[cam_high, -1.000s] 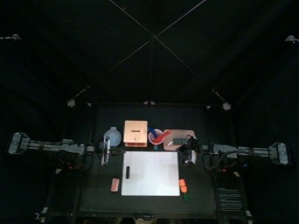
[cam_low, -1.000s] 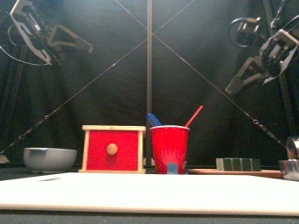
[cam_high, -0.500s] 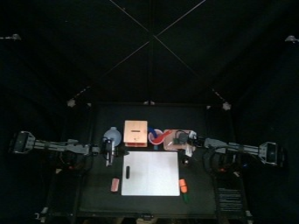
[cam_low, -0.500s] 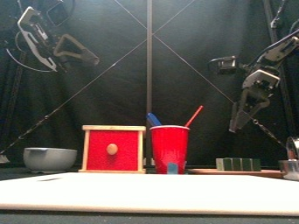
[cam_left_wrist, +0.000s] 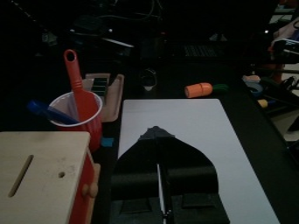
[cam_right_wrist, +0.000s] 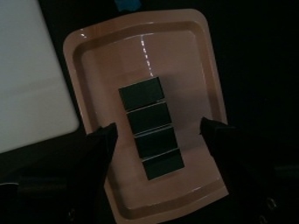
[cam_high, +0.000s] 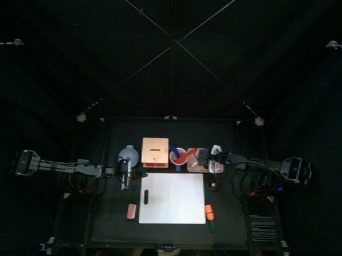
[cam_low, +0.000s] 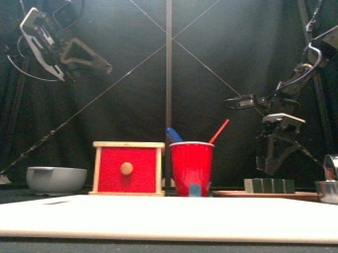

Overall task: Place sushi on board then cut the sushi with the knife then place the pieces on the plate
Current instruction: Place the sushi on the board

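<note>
The dark green sushi roll (cam_right_wrist: 152, 128) lies as a row of blocks on the pink tray (cam_right_wrist: 103, 66), at the table's right behind the white cutting board (cam_high: 174, 197). My right gripper (cam_right_wrist: 159, 129) hangs just above the roll, open, one jaw on each side, holding nothing. In the front view the right gripper (cam_low: 283, 163) is a little above the sushi (cam_low: 274, 185). A red cup (cam_low: 193, 168) holds a red knife (cam_left_wrist: 73, 74) and a blue knife (cam_left_wrist: 47, 111). My left gripper (cam_left_wrist: 158, 133) is shut and empty, raised high over the board's left side.
A wooden box (cam_low: 128, 168) with a red drawer front stands left of the cup, and a blue-grey bowl (cam_low: 55, 179) left of that. A small pink toy lies by the board's front left (cam_high: 131, 210) and a small orange one by its front right (cam_high: 211, 212).
My right gripper has opened and come down and toward the middle, from high at the right to just above the sushi on the tray. The left arm shifted slightly, then held still.
</note>
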### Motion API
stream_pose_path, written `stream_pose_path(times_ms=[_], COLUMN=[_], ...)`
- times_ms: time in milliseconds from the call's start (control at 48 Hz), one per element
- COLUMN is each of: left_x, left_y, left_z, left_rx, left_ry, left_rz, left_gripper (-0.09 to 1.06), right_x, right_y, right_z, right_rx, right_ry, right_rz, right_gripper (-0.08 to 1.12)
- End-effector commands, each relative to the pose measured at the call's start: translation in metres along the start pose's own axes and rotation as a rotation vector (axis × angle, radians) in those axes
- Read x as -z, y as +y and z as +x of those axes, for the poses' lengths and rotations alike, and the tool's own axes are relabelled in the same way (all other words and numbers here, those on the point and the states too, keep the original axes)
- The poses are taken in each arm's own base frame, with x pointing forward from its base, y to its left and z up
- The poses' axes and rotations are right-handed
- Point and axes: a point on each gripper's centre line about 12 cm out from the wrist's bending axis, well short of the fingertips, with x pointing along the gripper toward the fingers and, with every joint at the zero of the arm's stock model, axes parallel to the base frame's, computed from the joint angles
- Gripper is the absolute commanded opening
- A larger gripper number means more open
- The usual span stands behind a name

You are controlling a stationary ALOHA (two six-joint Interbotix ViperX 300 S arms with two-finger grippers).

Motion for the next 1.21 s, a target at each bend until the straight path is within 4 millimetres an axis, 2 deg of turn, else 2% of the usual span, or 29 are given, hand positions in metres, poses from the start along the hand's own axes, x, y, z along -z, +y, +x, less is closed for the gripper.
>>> stream_pose_path(times_ms=[21, 271, 417, 583, 750, 833, 979, 1208], left_x=[-0.01, -0.009, -0.009, -0.009, -0.008, -0.008, -0.007, -0.008], left_y=[0.001, 0.001, 0.001, 0.001, 0.002, 0.002, 0.002, 0.002], left_z=[0.002, 0.002, 0.002, 0.002, 0.002, 0.001, 0.002, 0.001], left_rx=[-0.003, -0.005, -0.005, -0.005, -0.006, -0.006, -0.006, -0.006], left_ry=[-0.031, -0.028, -0.028, -0.029, -0.025, -0.023, -0.021, -0.023], left_rz=[0.001, -0.001, -0.001, -0.001, -0.001, -0.001, -0.001, -0.001], left_gripper=[-0.02, -0.02, -0.02, -0.02, -0.02, -0.02, -0.02, -0.02], right_x=[-0.003, 0.004, 0.007, 0.008, 0.007, 0.004, -0.003, -0.023], right_y=[-0.004, -0.003, -0.002, -0.001, -0.001, -0.002, -0.005, -0.007], right_z=[0.003, 0.019, 0.029, 0.034, 0.033, 0.031, 0.018, -0.024], right_rx=[0.0, -0.026, -0.03, -0.033, -0.03, -0.028, -0.023, -0.016], right_ry=[-0.009, 0.033, 0.042, 0.047, 0.043, 0.04, 0.026, -0.041], right_rz=[0.0, -0.019, -0.021, -0.023, -0.029, -0.027, -0.014, 0.0], right_gripper=[1.03, 1.03, 0.98, 0.83, 0.6, 0.54, 0.54, 0.54])
